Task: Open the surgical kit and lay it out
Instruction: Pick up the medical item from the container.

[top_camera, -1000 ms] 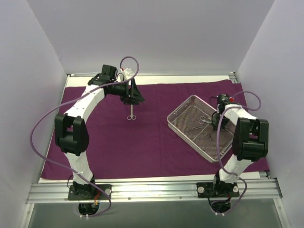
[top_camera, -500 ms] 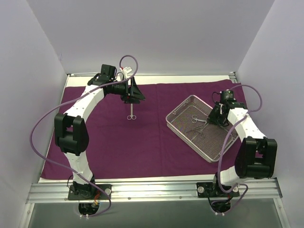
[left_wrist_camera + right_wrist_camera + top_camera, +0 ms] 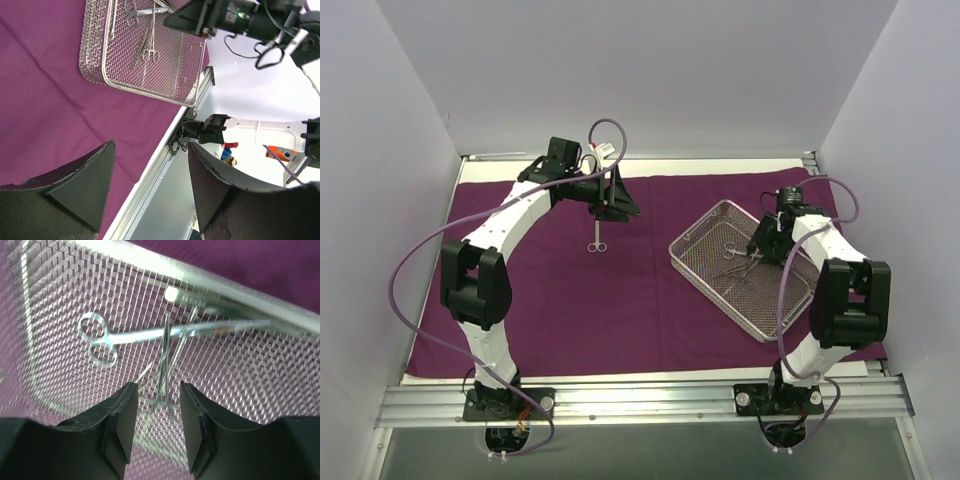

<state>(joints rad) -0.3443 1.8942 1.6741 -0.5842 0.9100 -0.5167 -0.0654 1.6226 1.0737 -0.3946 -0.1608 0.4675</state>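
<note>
Right wrist view: right gripper [image 3: 157, 397], jaws parted and empty, poised over slim crossed steel instruments [image 3: 165, 365] in the wire-mesh tray [image 3: 240, 292], presumably to lift one out; contact is unclear. Left gripper [image 3: 612, 205], likewise parted, hovers above ring-handled scissors [image 3: 596, 240] laid on the matte purple cloth [image 3: 620, 300].

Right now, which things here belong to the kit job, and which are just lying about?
Job: purple cloth, mesh tray, clamps in the tray, scissors on the cloth.
Just there: metal rail, white walls.
</note>
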